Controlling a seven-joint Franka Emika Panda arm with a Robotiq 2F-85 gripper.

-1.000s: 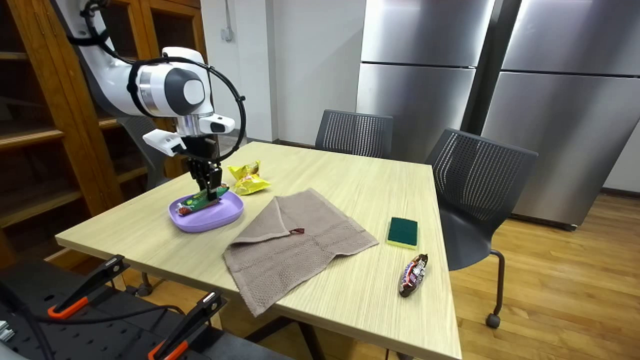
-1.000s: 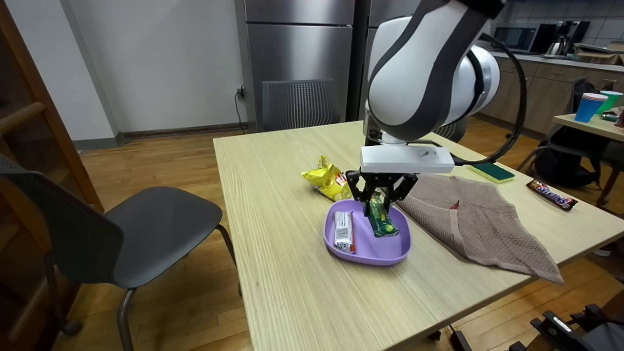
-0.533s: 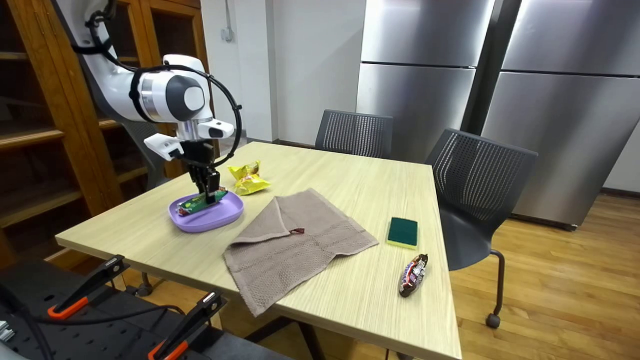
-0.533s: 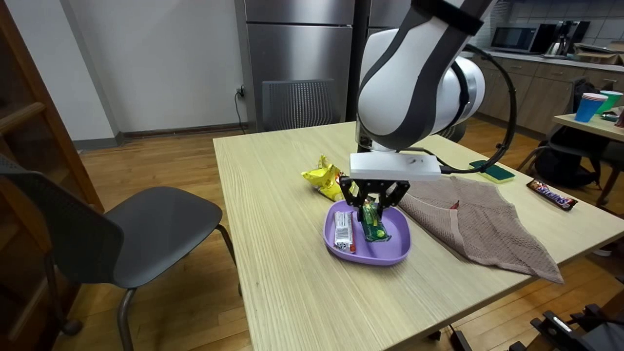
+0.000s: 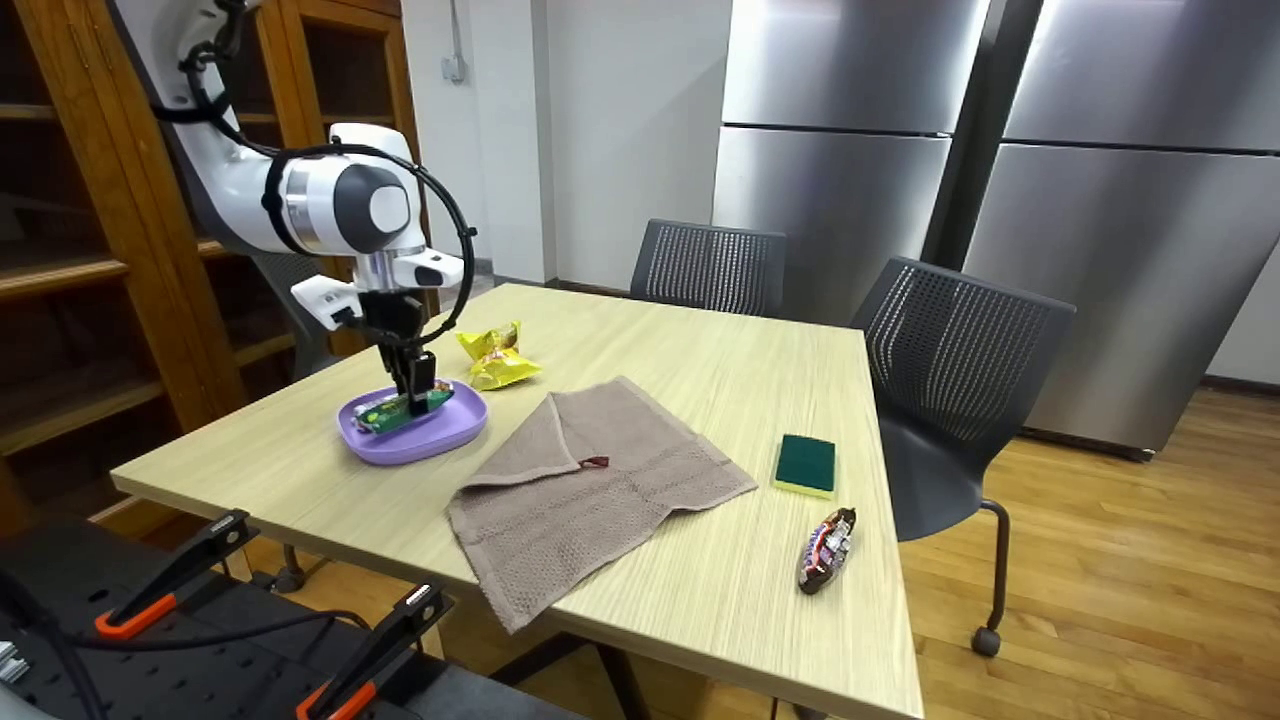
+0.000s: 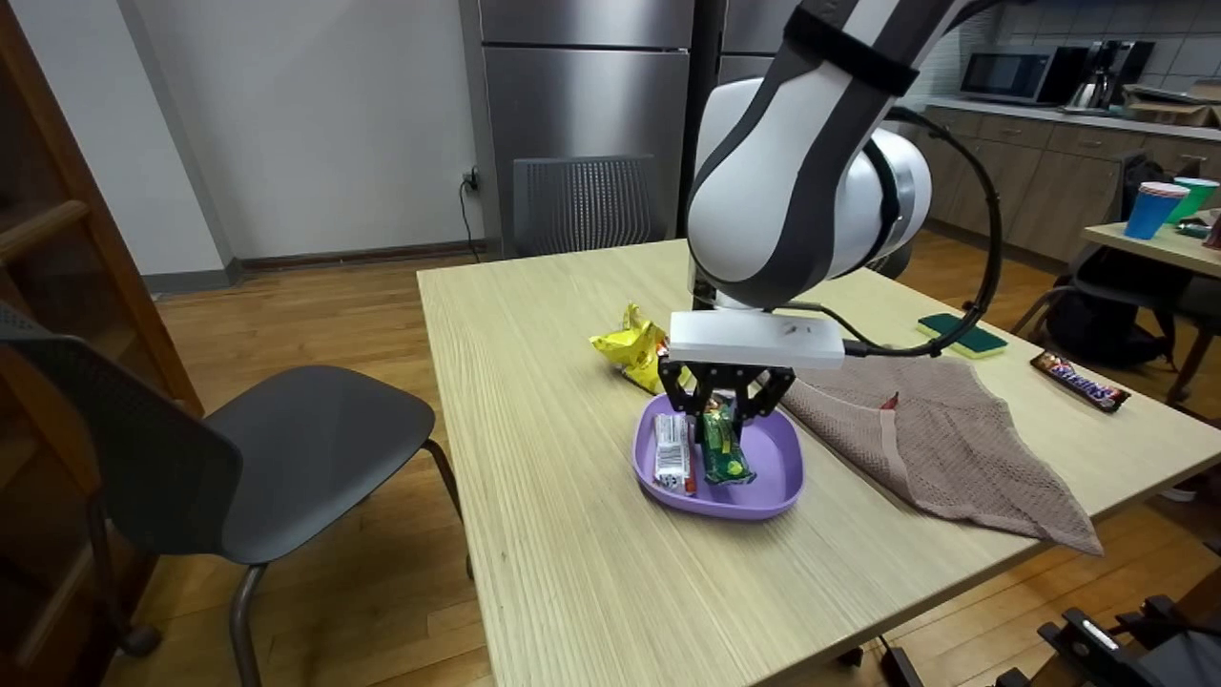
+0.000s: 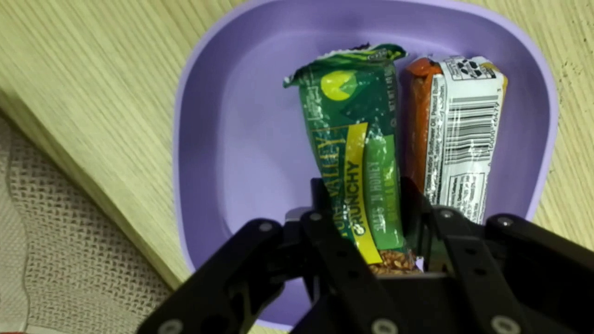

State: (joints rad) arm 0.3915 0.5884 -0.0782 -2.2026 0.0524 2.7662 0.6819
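Wrist view: gripper (image 7: 364,195) pinching green granola bar (image 7: 348,116) across its width, one finger each side. Bar's inside the purple tray (image 7: 260,153), just beside a white-and-orange bar (image 7: 468,139). Towel (image 7: 79,241) outside the tray.

In an exterior view: gripper sits lower than a second ago, granola bar down with it, now low within the tray rim. Sponge (image 5: 805,463) and Snickers bar (image 5: 827,550) well apart, unmoved.

In an exterior view: granola bar has shifted nearer the white-and-orange bar, lies closer to parallel with it. Yellow packet (image 6: 630,348) near the tray, unmoved. Can't tell if granola bar's underside touches the tray floor. My read: lowering into place, nearly down, grip not released yet.
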